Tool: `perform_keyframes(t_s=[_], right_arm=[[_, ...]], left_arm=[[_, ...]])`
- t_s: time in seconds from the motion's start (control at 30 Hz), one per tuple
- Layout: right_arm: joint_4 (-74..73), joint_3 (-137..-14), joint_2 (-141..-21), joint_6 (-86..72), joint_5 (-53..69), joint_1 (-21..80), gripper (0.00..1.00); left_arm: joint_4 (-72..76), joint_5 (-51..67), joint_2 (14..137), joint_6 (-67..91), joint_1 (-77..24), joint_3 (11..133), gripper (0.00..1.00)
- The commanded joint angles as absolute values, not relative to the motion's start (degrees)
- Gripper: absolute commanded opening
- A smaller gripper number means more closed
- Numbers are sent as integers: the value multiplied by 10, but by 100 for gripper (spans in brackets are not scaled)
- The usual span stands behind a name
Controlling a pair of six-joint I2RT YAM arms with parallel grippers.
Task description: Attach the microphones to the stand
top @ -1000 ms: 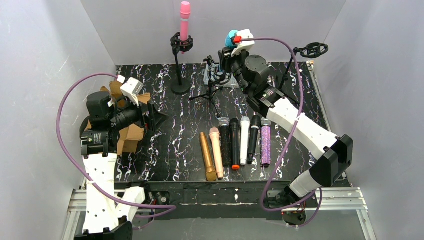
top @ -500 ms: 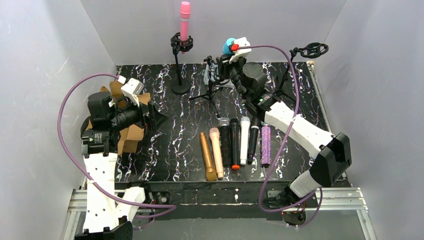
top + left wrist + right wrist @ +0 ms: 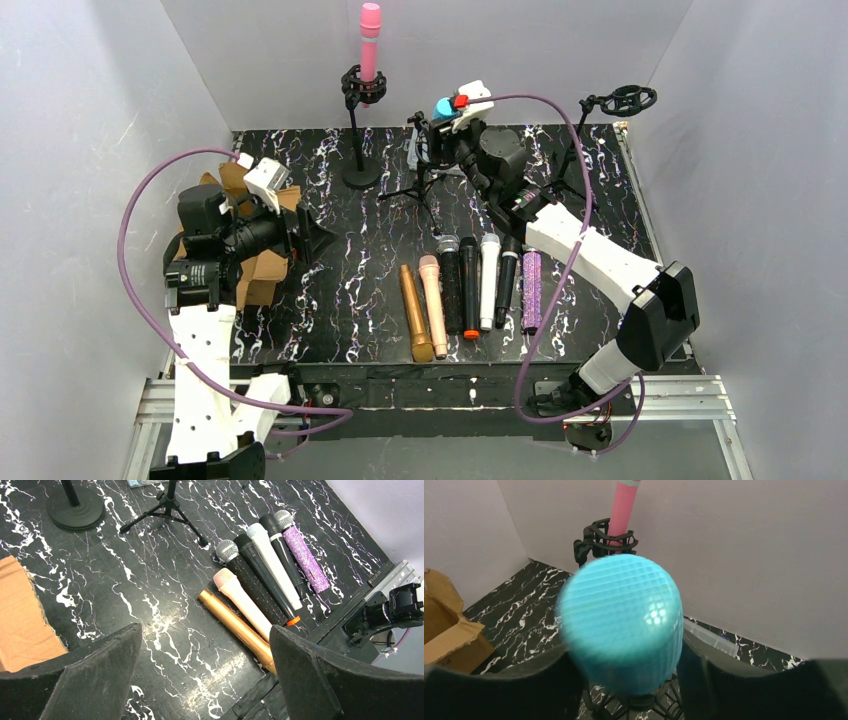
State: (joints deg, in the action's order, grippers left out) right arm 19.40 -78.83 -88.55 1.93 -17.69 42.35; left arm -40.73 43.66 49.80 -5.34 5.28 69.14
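Right end effector point(image 3: 449, 124) pinches the teal microphone point(image 3: 621, 620) head-up over the tripod stand point(image 3: 424, 178), apparently to seat it.

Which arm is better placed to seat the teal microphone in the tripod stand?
Right. The right gripper holds the teal microphone at the tripod stand's top. The left gripper is open and empty, back beside the cardboard box.

The pink microphone point(image 3: 370, 40) stands upright, clipped in the round-based stand point(image 3: 361, 176). The teal-blue microphone point(image 3: 621, 622) is head-up over the tripod stand point(image 3: 168, 502). Seven lie side by side, heads rearward except the gold one's: gold microphone point(image 3: 415, 312), peach microphone point(image 3: 433, 303), three black microphones point(image 3: 469, 290), white microphone point(image 3: 488, 285), purple glitter microphone point(image 3: 531, 290).
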Motion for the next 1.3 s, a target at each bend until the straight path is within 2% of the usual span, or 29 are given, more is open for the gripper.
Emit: perform_keyframes(t_s=[0.0, 0.07, 0.13, 0.57, 0.9, 1.17, 1.27], right_arm=[[171, -809, -884, 35, -159, 421, 74], [140, -828, -889, 38, -162, 421, 94], [110, -843, -888, 38, -167, 421, 98], [74, -744, -750, 4, -117, 421, 98], [76, -572, -626, -64, -216, 421, 95], [45, -550, -575, -103, -283, 421, 91], [34, -555, -559, -115, -287, 421, 89]], left_arm=[[-408, 444, 497, -57, 54, 686, 98], [-408, 443, 497, -57, 54, 685, 98], [-408, 441, 497, -58, 54, 685, 98], [-407, 436, 505, -58, 54, 683, 98], [-385, 451, 534, -56, 49, 669, 98], [-294, 418, 731, -57, -67, 758, 98], [-258, 402, 828, -61, -100, 803, 90]])
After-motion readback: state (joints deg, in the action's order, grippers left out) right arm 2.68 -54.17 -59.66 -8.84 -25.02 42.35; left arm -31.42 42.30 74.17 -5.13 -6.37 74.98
